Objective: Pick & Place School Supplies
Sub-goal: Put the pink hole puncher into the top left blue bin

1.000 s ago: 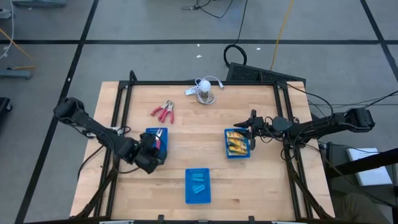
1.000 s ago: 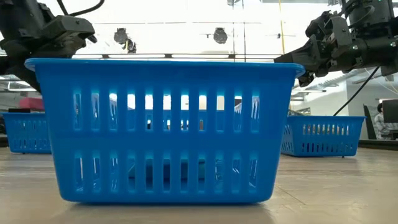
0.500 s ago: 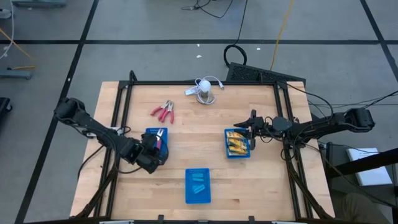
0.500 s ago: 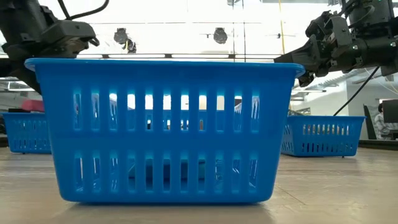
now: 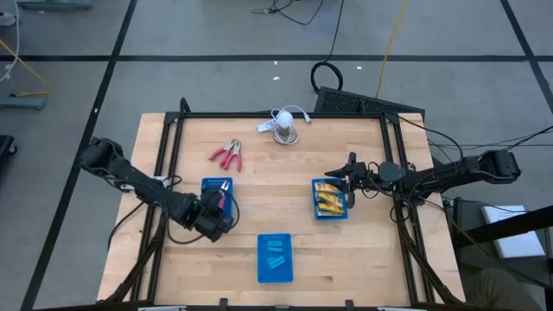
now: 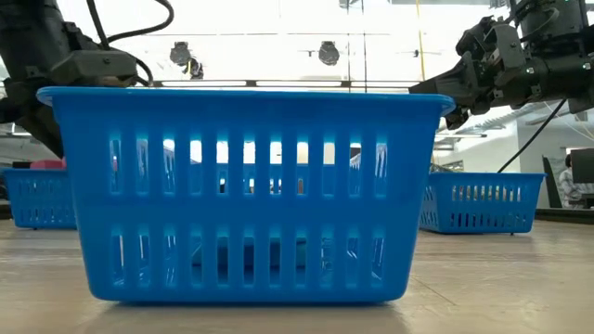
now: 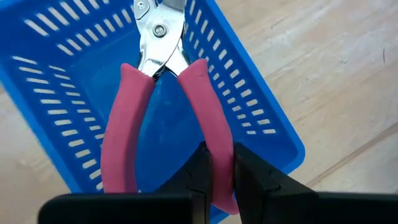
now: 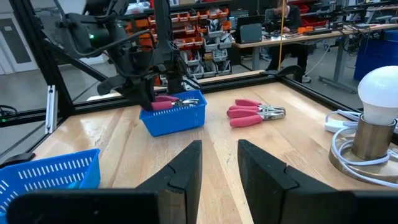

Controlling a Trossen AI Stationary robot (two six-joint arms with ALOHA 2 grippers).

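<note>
My left gripper (image 5: 220,207) is shut on a pair of red-handled pliers (image 7: 124,124) over a small blue tray (image 5: 213,185) on the table's left. In the right wrist view the pliers (image 8: 174,101) lie about level along that tray's (image 8: 177,119) top. Two more pairs of pliers (image 5: 226,155) lie flat on the wood farther back. Yellow-orange boxes (image 5: 328,200) fill the right tray. Light-blue blocks (image 5: 276,256) lie in the near tray. My right gripper (image 5: 349,183) hovers open by the right tray's far right corner. My left gripper pinches one red handle (image 7: 211,127) of the pliers near its free end between its two fingers (image 7: 245,171). The fingers lie roughly along the handle, coming from the table's near side. The metal head (image 7: 158,28) points away over the tray; whether it touches the tray, I cannot tell.
A white bulb on a metal base with a cable (image 5: 285,126) stands near the far edge. The near tray (image 6: 246,195) fills the low view. Black frame rails (image 5: 168,164) run along the table's sides. Bare wood (image 5: 272,186) lies between the trays.
My left gripper has come down a little with the pliers still in its hold. The right arm has kept still.
</note>
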